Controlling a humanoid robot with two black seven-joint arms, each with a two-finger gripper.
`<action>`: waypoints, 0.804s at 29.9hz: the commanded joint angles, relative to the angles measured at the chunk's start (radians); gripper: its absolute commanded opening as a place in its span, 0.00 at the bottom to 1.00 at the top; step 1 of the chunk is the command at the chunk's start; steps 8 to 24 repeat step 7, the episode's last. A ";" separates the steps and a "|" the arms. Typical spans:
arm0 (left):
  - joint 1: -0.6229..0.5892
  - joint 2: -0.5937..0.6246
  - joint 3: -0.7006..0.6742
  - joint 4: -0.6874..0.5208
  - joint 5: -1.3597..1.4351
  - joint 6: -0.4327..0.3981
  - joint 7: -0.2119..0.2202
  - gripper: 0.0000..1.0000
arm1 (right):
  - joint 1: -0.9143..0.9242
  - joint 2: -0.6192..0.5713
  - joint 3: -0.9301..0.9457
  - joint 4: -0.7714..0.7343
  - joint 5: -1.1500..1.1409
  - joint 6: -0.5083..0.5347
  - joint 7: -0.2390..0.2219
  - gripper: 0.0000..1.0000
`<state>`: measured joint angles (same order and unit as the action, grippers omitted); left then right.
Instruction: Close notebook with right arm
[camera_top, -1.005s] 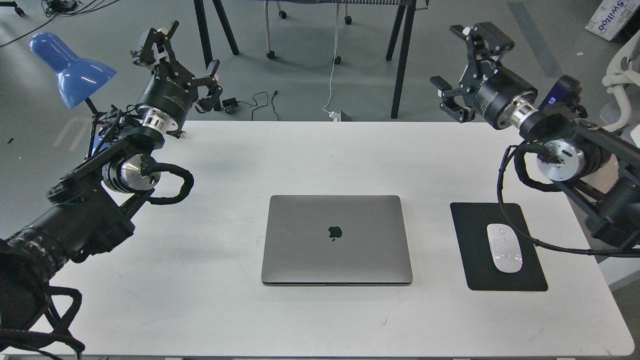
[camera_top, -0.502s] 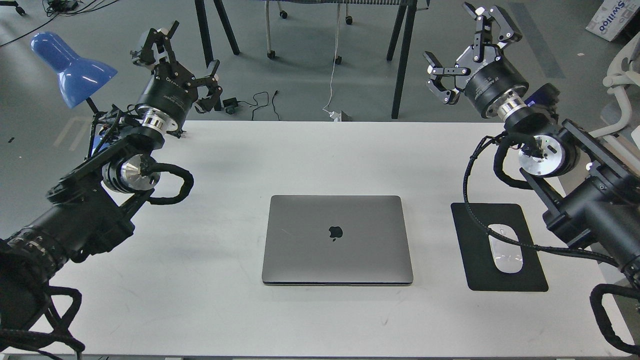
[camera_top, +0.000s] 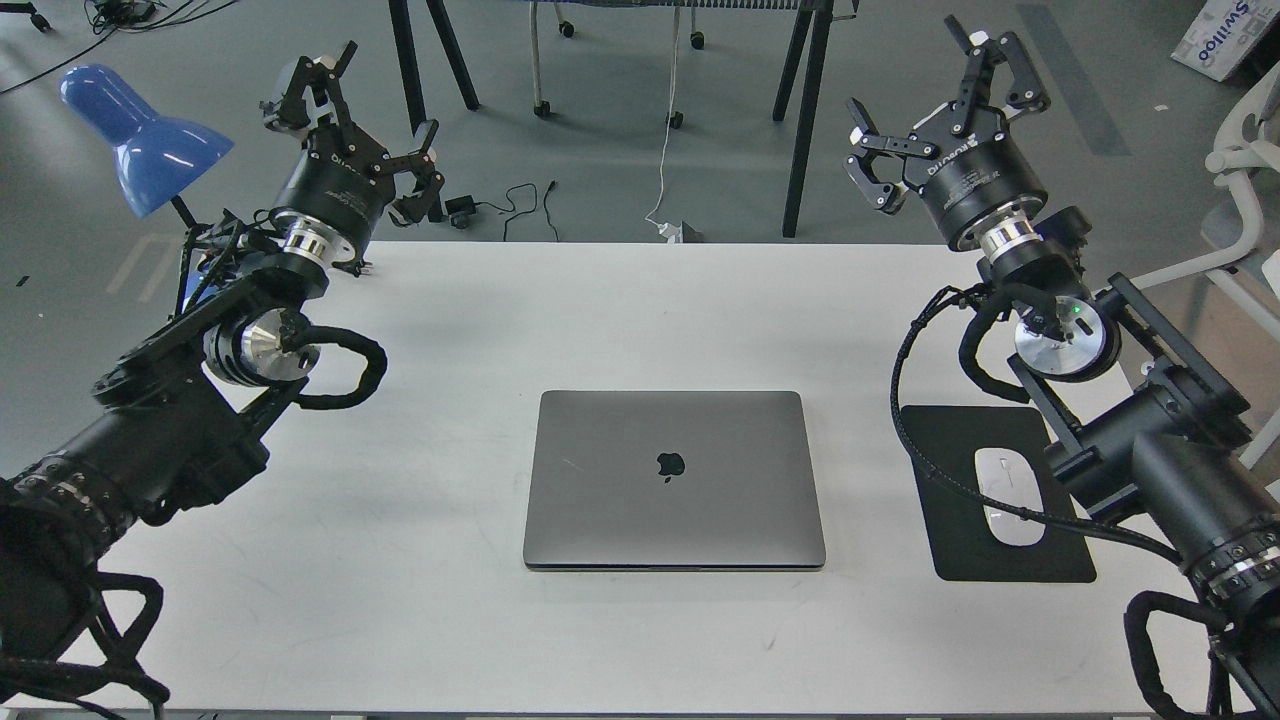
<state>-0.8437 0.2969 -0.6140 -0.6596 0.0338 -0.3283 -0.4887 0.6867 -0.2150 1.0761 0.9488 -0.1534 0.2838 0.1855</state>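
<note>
The space-grey notebook (camera_top: 674, 480) lies shut and flat in the middle of the white table (camera_top: 480, 330), its dark apple logo facing up. My right gripper (camera_top: 935, 115) is open and empty, raised above the table's far right edge, well away from the notebook. The right arm's joint disc shows a green light (camera_top: 1075, 309). My left gripper (camera_top: 375, 120) is open and empty, raised over the table's far left corner.
A white mouse (camera_top: 1008, 495) lies on a black mouse pad (camera_top: 960, 540) right of the notebook, partly under my right arm and its cable. A blue desk lamp (camera_top: 140, 140) stands at the far left. Chair and table legs stand on the floor behind.
My right arm has swung back and turned upward, its gripper rising and rotating beyond the table's far right edge. The notebook, mouse and left arm have not moved.
</note>
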 joint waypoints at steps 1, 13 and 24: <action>0.000 0.001 0.000 0.000 0.000 0.000 0.000 1.00 | -0.006 0.002 0.001 0.002 0.000 0.000 0.002 1.00; 0.000 0.001 0.000 0.000 0.000 0.000 0.000 1.00 | -0.006 0.003 -0.007 0.004 -0.002 0.002 0.006 1.00; 0.000 0.001 0.000 0.000 0.000 0.000 0.000 1.00 | -0.006 0.003 -0.007 0.004 -0.002 0.002 0.006 1.00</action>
